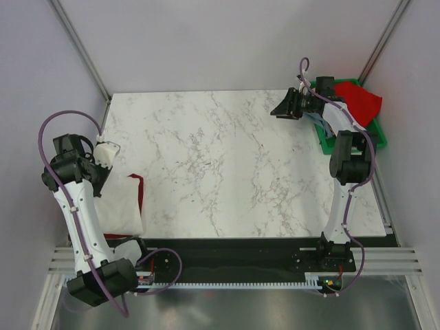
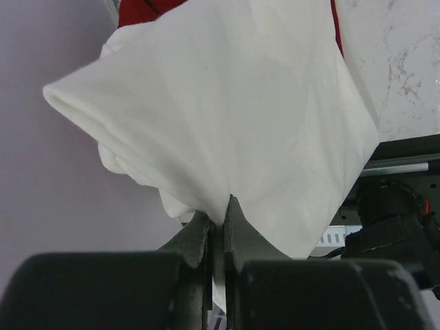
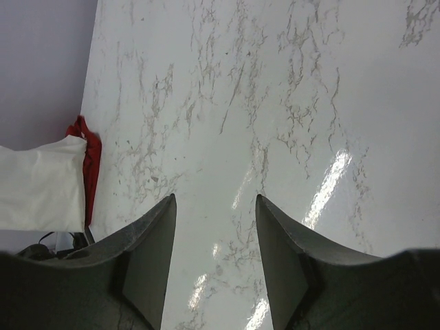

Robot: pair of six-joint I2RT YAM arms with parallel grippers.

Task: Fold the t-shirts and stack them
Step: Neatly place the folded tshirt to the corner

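Note:
A folded white t-shirt lies at the table's near left corner on top of a red t-shirt whose edge shows beside it. My left gripper is shut on the far corner of the white t-shirt, lifting it. The red cloth shows behind it. My right gripper is open and empty, above the far right of the marble table; its view shows the white shirt and the red edge far off. Another red t-shirt lies in the green bin.
The green bin stands at the far right, partly off the marble table. Grey walls enclose the left and right sides. The arm bases and a black rail run along the near edge.

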